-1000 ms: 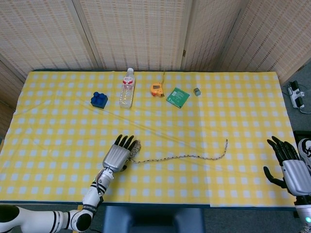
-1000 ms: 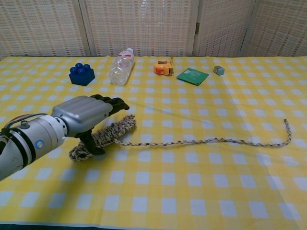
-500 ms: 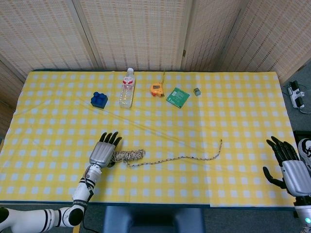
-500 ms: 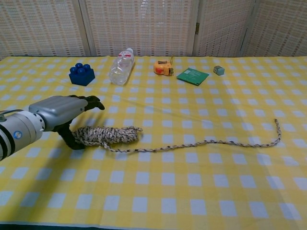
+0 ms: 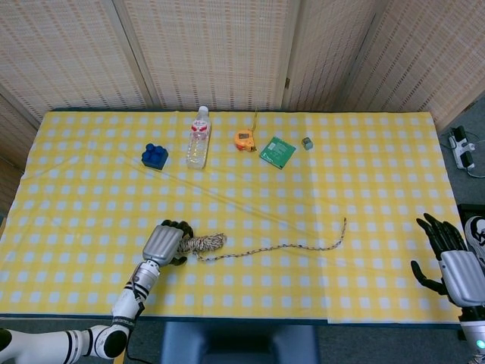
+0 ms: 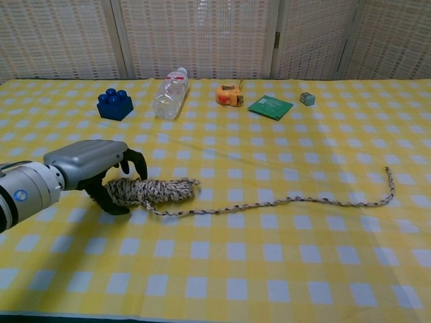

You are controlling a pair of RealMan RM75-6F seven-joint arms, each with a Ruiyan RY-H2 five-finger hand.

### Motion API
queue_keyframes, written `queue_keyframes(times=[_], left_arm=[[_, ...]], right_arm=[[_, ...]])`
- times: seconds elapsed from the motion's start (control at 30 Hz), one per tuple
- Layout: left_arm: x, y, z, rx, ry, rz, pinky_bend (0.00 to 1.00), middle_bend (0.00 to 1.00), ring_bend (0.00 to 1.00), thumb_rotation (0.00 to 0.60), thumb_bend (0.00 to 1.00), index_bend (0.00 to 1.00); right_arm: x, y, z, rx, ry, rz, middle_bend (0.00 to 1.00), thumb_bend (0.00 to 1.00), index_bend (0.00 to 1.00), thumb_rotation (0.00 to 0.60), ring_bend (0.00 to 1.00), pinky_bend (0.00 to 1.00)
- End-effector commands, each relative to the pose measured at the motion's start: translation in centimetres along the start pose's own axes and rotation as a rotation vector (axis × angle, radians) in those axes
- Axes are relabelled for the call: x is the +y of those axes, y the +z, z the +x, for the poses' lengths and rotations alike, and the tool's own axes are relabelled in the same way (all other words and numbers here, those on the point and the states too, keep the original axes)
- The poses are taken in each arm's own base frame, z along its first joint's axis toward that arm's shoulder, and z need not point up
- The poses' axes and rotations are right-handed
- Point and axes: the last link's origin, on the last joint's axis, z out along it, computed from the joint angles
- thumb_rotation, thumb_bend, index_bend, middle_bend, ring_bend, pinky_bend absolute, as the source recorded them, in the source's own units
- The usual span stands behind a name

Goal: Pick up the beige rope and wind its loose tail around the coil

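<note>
The beige rope lies on the yellow checked cloth, its coil (image 5: 204,243) (image 6: 161,190) near the front left. Its loose tail (image 5: 288,246) (image 6: 303,199) snakes right and ends in an upturned tip. My left hand (image 5: 165,243) (image 6: 94,168) covers the coil's left end, fingers curled over the top and thumb beneath, gripping it while it rests on the table. My right hand (image 5: 455,262) hangs past the table's right edge with fingers spread and nothing in it; the chest view does not show it.
Along the far side stand a blue brick (image 5: 154,155) (image 6: 114,105), a lying plastic bottle (image 5: 198,137) (image 6: 170,93), an orange tape measure (image 5: 244,139) (image 6: 229,94), a green board (image 5: 277,152) (image 6: 270,107) and a small grey cube (image 5: 307,142) (image 6: 307,98).
My left hand turned the coil to lie left to right and the tail followed. Its fingers, stretched out earlier, have curled down around the coil's left end. The right hand stayed put.
</note>
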Motion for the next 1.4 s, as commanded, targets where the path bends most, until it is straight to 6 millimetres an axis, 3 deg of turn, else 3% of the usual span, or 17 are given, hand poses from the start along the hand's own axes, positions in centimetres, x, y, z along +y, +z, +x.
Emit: queue_keyframes(times=[0.03, 0.3, 0.37, 0.5, 0.73, 0.87, 1.03, 1.2, 1.4], left_arm=[[0.0, 0.1, -0.1, 0.002, -0.016, 0.002, 0.3, 0.35, 0.35, 0.6, 0.26, 0.43], [-0.4, 0.7, -0.4, 0.007, -0.05, 0.008, 0.38, 0.45, 0.44, 0.6, 0.35, 0.5], [-0.6, 0.8, -0.5, 0.003, -0.055, 0.009, 0.43, 0.48, 0.48, 0.6, 0.36, 0.52], [-0.8, 0.9, -0.4, 0.037, -0.111, -0.008, 0.62, 0.58, 0.56, 0.6, 0.45, 0.62], [-1.3, 0.8, 0.1, 0.11, -0.223, -0.083, 0.77, 0.7, 0.67, 0.6, 0.57, 0.73], [-1.6, 0.7, 0.9, 0.156, -0.264, -0.122, 0.79, 0.73, 0.7, 0.6, 0.59, 0.76], [-1.4, 0.0, 1.8, 0.196, -0.319, -0.168, 0.8, 0.73, 0.71, 0.6, 0.6, 0.76], [-0.8, -0.7, 2.5, 0.209, -0.329, -0.204, 0.8, 0.73, 0.71, 0.6, 0.6, 0.76], [-0.1, -1.2, 2.8, 0.2, -0.331, -0.224, 0.8, 0.74, 0.71, 0.6, 0.6, 0.76]], right_arm=[[0.0, 0.0, 0.0, 0.0, 0.001, 0.001, 0.04, 0.45, 0.04, 0.6, 0.07, 0.0], [0.1, -0.1, 0.0, 0.001, 0.002, -0.002, 0.04, 0.45, 0.04, 0.6, 0.07, 0.0], [0.1, -0.1, 0.0, 0.001, 0.003, -0.002, 0.04, 0.45, 0.04, 0.6, 0.07, 0.0], [0.1, -0.2, 0.0, 0.003, 0.002, -0.002, 0.04, 0.45, 0.04, 0.6, 0.07, 0.0], [-0.2, 0.0, -0.1, -0.001, -0.004, 0.012, 0.05, 0.45, 0.04, 0.6, 0.07, 0.0], [-0.6, 0.3, -0.4, -0.008, -0.004, 0.018, 0.06, 0.45, 0.06, 0.6, 0.08, 0.0], [-1.6, 1.6, -1.5, -0.069, -0.057, 0.05, 0.08, 0.45, 0.16, 0.6, 0.09, 0.0], [-3.2, 4.0, -2.9, -0.102, -0.1, 0.095, 0.1, 0.45, 0.35, 0.6, 0.1, 0.0], [-5.1, 7.2, -5.6, -0.18, -0.118, 0.142, 0.11, 0.45, 0.4, 0.6, 0.1, 0.0]])
